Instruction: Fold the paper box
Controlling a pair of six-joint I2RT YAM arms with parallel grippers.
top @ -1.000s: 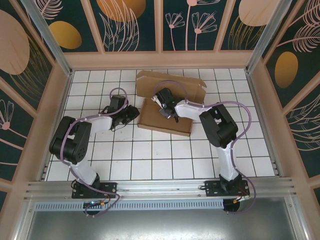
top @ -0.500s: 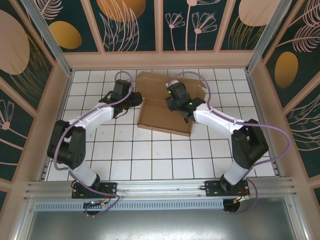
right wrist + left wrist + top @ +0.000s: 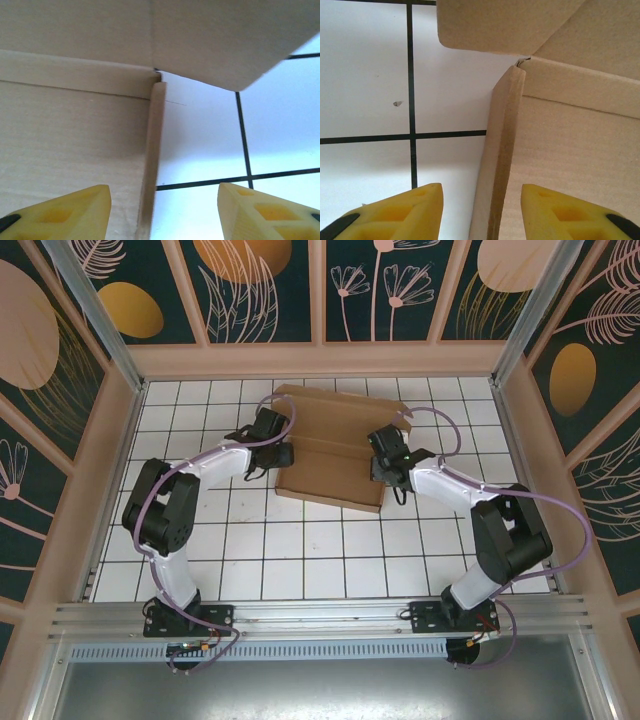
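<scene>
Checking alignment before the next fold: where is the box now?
In the top view the box lies at the table's far middle, with the left gripper at its left wall and the right gripper at its right wall.

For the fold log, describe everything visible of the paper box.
The paper box is brown cardboard, lying on the tiled table toward the far middle, lid panel open with rounded tabs. Its side walls stand upright, one between the open fingers of the left gripper, one between those of the right gripper, untouched.

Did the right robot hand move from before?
Yes. The right gripper slid from the paper box's middle to its right edge, toward the right wall.
</scene>
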